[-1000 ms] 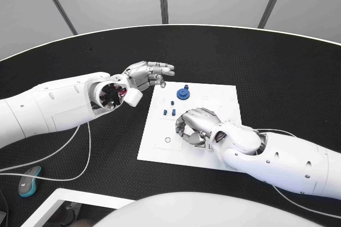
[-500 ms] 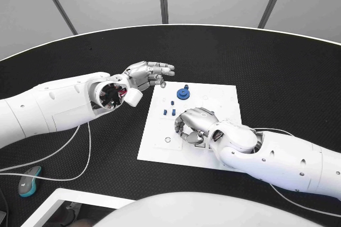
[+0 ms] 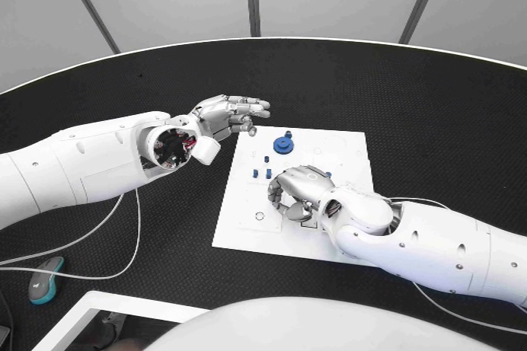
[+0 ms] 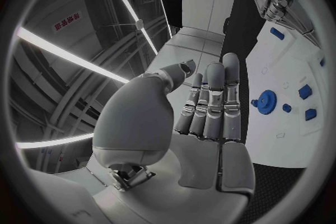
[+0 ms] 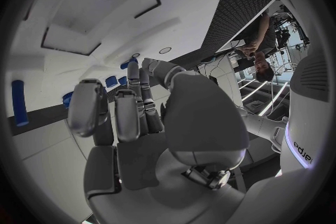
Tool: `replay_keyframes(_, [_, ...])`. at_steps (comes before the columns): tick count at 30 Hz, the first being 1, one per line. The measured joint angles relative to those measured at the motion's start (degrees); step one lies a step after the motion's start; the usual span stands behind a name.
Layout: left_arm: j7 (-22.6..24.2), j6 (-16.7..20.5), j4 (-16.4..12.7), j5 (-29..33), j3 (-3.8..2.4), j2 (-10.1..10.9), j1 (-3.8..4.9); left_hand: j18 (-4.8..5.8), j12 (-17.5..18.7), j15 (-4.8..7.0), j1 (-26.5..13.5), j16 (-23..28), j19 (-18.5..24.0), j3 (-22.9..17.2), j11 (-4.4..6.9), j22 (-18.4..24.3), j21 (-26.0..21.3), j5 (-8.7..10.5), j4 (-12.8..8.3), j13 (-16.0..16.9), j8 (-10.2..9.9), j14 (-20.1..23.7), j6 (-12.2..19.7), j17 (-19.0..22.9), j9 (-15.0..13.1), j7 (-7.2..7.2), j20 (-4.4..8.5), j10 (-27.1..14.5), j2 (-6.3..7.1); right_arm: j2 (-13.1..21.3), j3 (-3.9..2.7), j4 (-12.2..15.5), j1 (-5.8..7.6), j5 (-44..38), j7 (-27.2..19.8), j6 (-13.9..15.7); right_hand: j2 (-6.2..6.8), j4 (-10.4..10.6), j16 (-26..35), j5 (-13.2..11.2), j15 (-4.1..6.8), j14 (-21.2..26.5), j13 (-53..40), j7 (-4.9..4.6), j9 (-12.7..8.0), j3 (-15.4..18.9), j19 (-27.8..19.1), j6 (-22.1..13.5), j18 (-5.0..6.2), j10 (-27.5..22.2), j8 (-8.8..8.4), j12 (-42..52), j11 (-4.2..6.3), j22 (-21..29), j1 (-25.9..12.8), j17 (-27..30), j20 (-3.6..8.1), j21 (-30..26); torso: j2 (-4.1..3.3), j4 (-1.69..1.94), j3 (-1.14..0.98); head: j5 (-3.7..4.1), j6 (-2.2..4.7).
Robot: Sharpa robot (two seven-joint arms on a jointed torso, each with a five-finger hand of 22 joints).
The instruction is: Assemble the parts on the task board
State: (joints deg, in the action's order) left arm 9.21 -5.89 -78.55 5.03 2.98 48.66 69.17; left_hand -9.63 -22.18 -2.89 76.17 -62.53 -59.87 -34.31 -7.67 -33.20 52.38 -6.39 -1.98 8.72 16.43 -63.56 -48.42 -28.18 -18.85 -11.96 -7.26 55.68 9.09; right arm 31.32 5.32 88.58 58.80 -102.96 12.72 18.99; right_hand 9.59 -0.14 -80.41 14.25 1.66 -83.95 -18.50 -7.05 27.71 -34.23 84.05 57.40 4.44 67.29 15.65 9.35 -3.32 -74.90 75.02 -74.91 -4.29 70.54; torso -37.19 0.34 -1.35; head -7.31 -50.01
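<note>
The right hand (image 3: 298, 193) is hovering low over the middle of the task board (image 3: 335, 149), fingers curled; whether it is pinching anything I cannot tell. The left hand (image 3: 228, 115) is waiting off the board's far-left corner, fingers apart, holding nothing. The blue gear (image 3: 283, 145) and small blue parts (image 3: 261, 170) look light, rigid and slippery, probably best pinched by their sides.
</note>
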Motion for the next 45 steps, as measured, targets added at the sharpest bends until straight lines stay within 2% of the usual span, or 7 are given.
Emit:
replay_keyframes(5, [-0.1, 0.0, -0.1, 0.0, 0.0, 0.1, 0.0, 0.0, 0.0, 0.0, 0.0, 0.0, 0.0, 0.0, 0.0, 0.0, 0.0, 0.0, 0.0, 0.0, 0.0, 0.0, 0.0, 0.0, 0.0, 0.0, 0.0, 0.0, 0.0, -0.4, 0.0, -0.8, 0.0, 0.0, 0.1, -0.4, 0.0, 0.0, 0.2, 0.0, 0.0, 0.0, 0.2, 0.0, -0.2, 0.0, 0.0, -0.4, 0.0, -0.6, -0.46, -0.2, -0.2, 0.0, 0.0, 0.1, 0.0, 0.0, -0.03, 0.01, 0.02, -0.09, 0.0])
replay_keyframes(18, [-0.3, -0.2, -0.1, 0.0, 0.0, 0.2, 0.0, 0.0, 0.0, 0.0, 0.0, 0.0, 0.0, 0.0, 0.0, 0.0, 0.0, 0.0, 0.0, 0.0, 0.0, 0.0, 0.0, 0.0, 0.0, 0.0, 0.0, 0.0, 0.0, -0.3, -0.01, -0.7, 0.01, -1.3, 1.4, 1.4, 0.02, -0.2, 0.2, -0.4, -0.4, 0.0, 0.1, -0.64, -0.3, -0.2, 0.0, -0.6, 0.0, -0.6, -0.84, 0.0, -0.2, 0.0, 0.0, 0.1, 0.0, -0.2, -0.01, -0.03, -0.04, -0.25, 0.0])
replay_keyframes(21, [-0.3, -0.2, -0.1, 0.0, -0.01, 0.2, 0.0, 0.0, 0.0, 0.0, 0.0, 0.0, 0.0, 0.0, 0.0, 0.0, 0.0, 0.0, 0.0, 0.0, 0.0, 0.0, 0.0, 0.0, 0.0, 0.0, 0.0, 0.0, 0.0, -0.3, -0.01, -0.6, 0.01, -1.3, 1.4, 2.0, 1.03, -0.1, 0.2, -0.5, -0.4, 0.0, -0.2, -1.12, -0.6, 0.2, 0.0, -1.1, 0.01, -0.4, -1.6, 0.4, -0.42, 0.0, -0.5, 0.1, 0.0, -0.2, 0.01, -0.06, -0.05, -0.26, 0.0])
replay_keyframes(25, [-0.3, -0.2, -0.1, 0.0, -0.01, 0.2, 0.0, 0.0, 0.0, 0.0, 0.0, 0.0, 0.0, 0.0, 0.0, 0.0, 0.0, 0.0, 0.0, 0.0, 0.0, 0.0, 0.0, 0.0, 0.0, 0.0, 0.0, 0.0, 0.0, -0.4, -0.01, -0.6, 0.01, -1.4, 1.3, 1.9, 1.23, 0.0, 0.2, -0.7, -0.4, 0.0, -0.2, -0.93, -0.9, 0.3, 0.0, -1.5, 0.0, -0.4, -1.85, 0.4, -0.42, 0.0, -0.6, 0.1, 0.0, -0.2, 0.03, -0.05, -0.05, -0.25, 0.0])
replay_keyframes(29, [-0.3, -0.2, -0.1, 0.0, -0.01, 0.2, 0.0, 0.0, 0.0, 0.0, 0.0, 0.0, 0.0, 0.0, 0.0, 0.0, 0.0, 0.0, 0.0, 0.0, 0.0, 0.0, 0.0, 0.0, 0.0, 0.0, 0.0, 0.0, 0.0, -0.6, -0.01, -0.8, 0.01, -1.4, 1.4, 0.9, 2.23, 0.1, 0.2, -1.6, -0.79, 0.0, -0.4, -1.02, -1.2, 0.8, -0.1, -2.3, 0.0, -1.0, -2.67, 0.4, -0.98, 0.0, -1.1, 0.2, -0.12, -0.7, 0.03, -0.01, -0.05, -0.14, 0.0])
replay_keyframes(39, [-0.3, -0.2, -0.1, 0.0, -0.01, 0.2, 0.01, 0.0, 0.0, 0.0, 0.0, 0.0, 0.0, 0.0, 0.0, 0.0, 0.0, 0.0, 0.0, 0.0, 0.0, 0.0, 0.0, 0.1, 0.0, 0.0, 0.0, -0.4, 0.0, -1.4, -0.01, -1.5, 0.01, -1.4, 2.8, -0.6, 2.89, 0.7, 0.2, -3.0, -0.79, 0.0, -0.8, -1.23, -1.5, 1.3, 0.0, -2.9, 0.01, -1.5, -3.51, 1.1, -1.12, 0.0, -1.8, 0.3, -0.42, -0.7, -0.03, 0.04, 0.07, -0.25, 0.0])
replay_keyframes(45, [-0.3, -0.2, -0.2, 0.0, -0.01, 0.2, 0.01, 0.0, 0.0, 0.0, 0.0, 0.0, 0.0, 0.0, 0.0, 0.0, 0.0, 0.0, 0.0, 0.0, 0.0, 0.0, 0.0, 0.1, 0.0, 0.0, 0.0, -0.4, 0.0, -1.6, -0.01, -1.8, 0.02, -2.5, 4.1, 0.4, 3.12, 0.9, 0.2, -3.3, -0.79, 0.0, -1.1, -1.23, -1.6, 1.5, 0.0, -2.9, 0.01, -1.5, -3.54, 1.7, -1.13, 0.0, -2.0, 0.3, -0.42, -0.7, -0.03, 0.03, 0.07, -0.32, 0.0])
